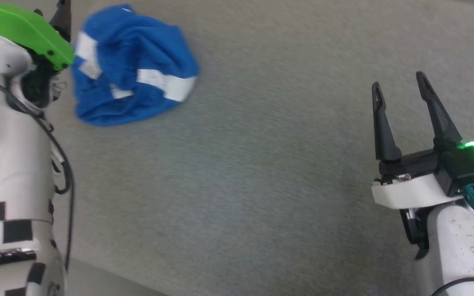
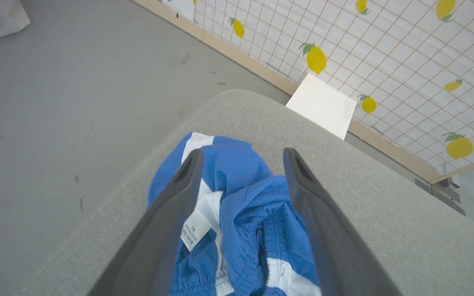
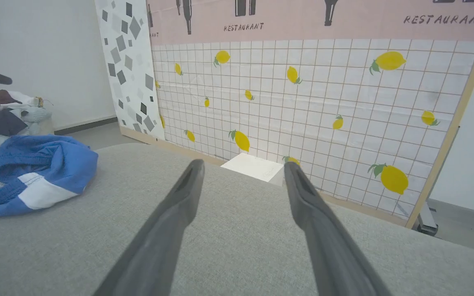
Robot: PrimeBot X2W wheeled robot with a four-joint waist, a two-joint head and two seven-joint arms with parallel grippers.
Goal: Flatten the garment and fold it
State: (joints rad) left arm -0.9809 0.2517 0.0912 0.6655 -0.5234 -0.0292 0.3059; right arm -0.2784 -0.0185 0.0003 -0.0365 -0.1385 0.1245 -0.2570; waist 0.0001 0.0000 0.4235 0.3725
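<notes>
1. While the garment lies in a crumpled heap at the far left of the grey padded surface, your left gripper is raised off to the left of it, pointing toward it. Its fingers are spread wide with nothing between them, which reads to me as a set-up for a first pinch, since the heap is on that arm's side.
2. In the left wrist view the two fingers straddle the bundle. The tips aren't touching cloth yet; they are still well above the table.
3. Your right gripper is well apart from the garment, over bare surface on the right, jaws parted and empty. It is likely parked until an edge is drawn out for it to take.
4. Now the look of it: bright blue, thin fabric, bunched into a rounded lump with folds running every way. A wide white stripe crosses the near side, broken by creases.
5. A small white tag pokes up beside one finger, and a gathered elastic waistband shows just next to it, so the cloth looks doubled over on itself.
6. Nothing is flattened yet. The heap sits near the surface's edge, so mind that a pull doesn't drag it off.
</notes>
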